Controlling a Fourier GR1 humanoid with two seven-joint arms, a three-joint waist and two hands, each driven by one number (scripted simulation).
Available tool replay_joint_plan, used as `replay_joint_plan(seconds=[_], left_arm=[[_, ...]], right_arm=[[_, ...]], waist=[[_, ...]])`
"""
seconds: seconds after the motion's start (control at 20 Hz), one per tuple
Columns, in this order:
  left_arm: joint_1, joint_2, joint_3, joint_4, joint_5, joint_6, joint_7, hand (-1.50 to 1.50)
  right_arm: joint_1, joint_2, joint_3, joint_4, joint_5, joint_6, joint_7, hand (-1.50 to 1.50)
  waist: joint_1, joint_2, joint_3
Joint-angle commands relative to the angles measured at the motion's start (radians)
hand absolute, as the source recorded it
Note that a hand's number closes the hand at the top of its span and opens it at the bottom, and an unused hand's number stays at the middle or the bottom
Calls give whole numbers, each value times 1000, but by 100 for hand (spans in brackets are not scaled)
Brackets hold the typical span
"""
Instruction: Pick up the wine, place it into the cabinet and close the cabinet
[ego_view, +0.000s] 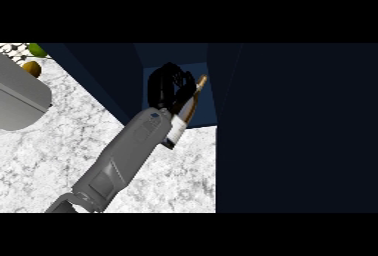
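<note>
The wine bottle (186, 111) is grasped in the curled fingers of the one visible hand (168, 85), which side cannot be told. Its long axis is tilted, neck pointed into the cabinet (173, 65) opening, base still outside over the counter (74, 150).
</note>
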Motion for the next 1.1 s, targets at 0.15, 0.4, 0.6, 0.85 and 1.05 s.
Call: replay_joint_plan(seconds=[0.15,0.4,0.6,0.85,1.05], left_arm=[[-120,-3,-29,151,45,16,62,150],[-165,-3,-64,260,6,96,116,150],[-164,-3,-89,259,12,100,97,-150],[-181,-3,-104,358,-16,102,122,-150],[-171,-3,-101,352,-6,90,114,-150]], right_arm=[[-6,-21,-29,-33,-106,10,20,-150],[1,-28,-33,-29,-111,28,8,-150],[-27,-10,-8,-43,-73,-24,47,-150],[-16,-49,-48,-46,-114,18,34,-150],[-27,-20,-1,-27,-83,5,32,-150]], waist=[[-15,5,1],[-30,9,2],[-11,8,0],[-26,13,1],[-17,14,0]])
